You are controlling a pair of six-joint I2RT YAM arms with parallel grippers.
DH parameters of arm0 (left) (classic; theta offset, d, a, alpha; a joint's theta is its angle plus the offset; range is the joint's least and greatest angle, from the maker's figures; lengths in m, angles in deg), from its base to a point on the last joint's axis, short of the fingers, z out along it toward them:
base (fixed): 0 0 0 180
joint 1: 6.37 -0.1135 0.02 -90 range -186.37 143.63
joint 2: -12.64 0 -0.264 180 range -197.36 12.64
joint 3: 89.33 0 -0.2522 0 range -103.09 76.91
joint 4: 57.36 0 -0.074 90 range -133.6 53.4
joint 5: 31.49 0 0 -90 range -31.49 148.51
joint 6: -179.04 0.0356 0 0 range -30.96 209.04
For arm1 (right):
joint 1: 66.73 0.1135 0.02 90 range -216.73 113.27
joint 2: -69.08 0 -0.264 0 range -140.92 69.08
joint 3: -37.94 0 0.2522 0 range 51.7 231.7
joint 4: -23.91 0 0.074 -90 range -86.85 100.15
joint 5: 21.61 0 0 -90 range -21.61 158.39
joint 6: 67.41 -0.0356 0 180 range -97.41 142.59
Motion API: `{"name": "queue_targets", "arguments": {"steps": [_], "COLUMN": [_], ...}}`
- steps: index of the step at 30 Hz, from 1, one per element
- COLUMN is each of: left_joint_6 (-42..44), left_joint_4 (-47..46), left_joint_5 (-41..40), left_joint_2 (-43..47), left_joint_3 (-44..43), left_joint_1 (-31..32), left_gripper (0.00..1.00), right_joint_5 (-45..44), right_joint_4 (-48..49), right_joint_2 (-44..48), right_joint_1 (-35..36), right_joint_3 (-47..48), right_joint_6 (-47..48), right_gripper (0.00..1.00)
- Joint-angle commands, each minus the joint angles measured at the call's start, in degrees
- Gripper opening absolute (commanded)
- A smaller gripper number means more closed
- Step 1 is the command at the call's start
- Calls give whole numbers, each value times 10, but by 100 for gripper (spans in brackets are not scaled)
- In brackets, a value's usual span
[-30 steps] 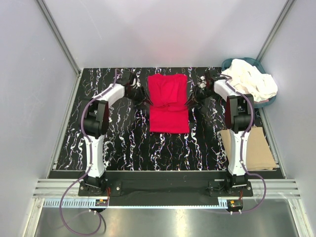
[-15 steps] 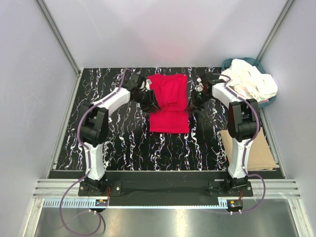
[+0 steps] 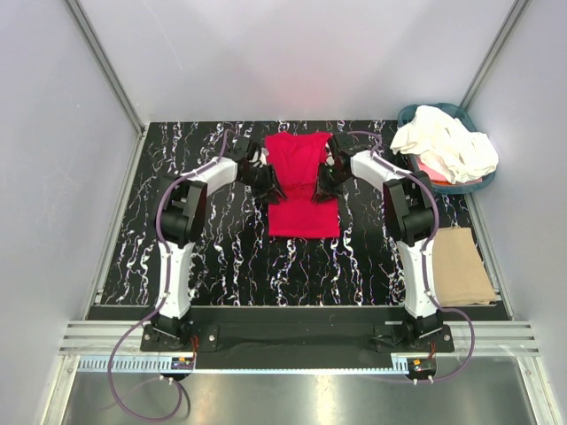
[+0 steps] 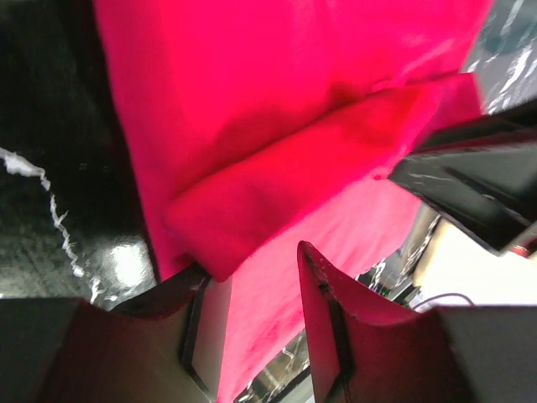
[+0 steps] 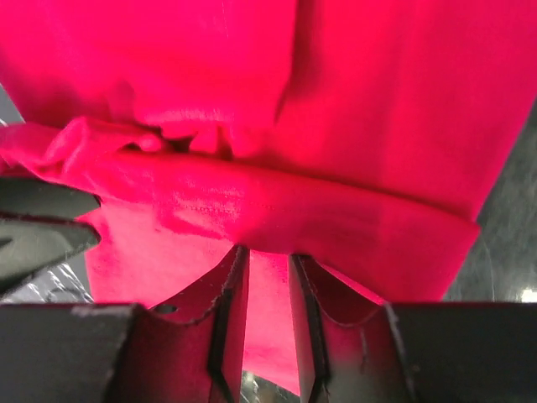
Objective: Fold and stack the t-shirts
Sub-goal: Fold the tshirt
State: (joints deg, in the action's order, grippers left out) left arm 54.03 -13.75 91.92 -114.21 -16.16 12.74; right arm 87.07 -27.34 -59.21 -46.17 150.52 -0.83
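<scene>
Top external view: the red t-shirt (image 3: 303, 190) lies at the far centre of the counter (image 3: 221, 257). The left end effector (image 3: 268, 184) straddles a fold at its left edge, fingers apart; whether it grips cannot be told. The right end effector (image 3: 324, 180) is at the right-edge fold, fingers apart. The cream-white t-shirts (image 3: 443, 146) fill the teal basket (image 3: 461, 186).

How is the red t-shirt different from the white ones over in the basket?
The red t-shirt lies mostly flat on the table, partly folded; the cream-white t-shirts sit crumpled in a heap. The red t-shirt is alone near the table's middle; the cream-white t-shirts fill the teal basket at the far right corner, spilling over its rim. Both are soft cloth.
</scene>
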Motion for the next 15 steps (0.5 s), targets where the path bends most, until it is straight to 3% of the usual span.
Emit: {"name": "queue_targets", "arguments": {"steps": [1,9,12,15], "left_joint_6": [-16,-56,-61,-56], "left_joint_4": [-30,-22,-15,-15], "left_joint_5": [8,14,17,27], "left_joint_2": [-11,-20,11,59], "left_joint_3": [-50,-170,-156,-96], "left_joint_1": [-7,-29,-35,-29], "left_gripper": [41,44,44,45], "right_joint_5": [-28,-67,-59,-39], "right_joint_4": [12,-86,-147,-160], "right_joint_2": [-25,-89,-111,-82], "right_joint_1": [-3,-5,-6,-6], "right_joint_3": [65,287,388,365], "right_joint_6": [-4,33,46,49], "right_gripper": [33,37,39,41]}}
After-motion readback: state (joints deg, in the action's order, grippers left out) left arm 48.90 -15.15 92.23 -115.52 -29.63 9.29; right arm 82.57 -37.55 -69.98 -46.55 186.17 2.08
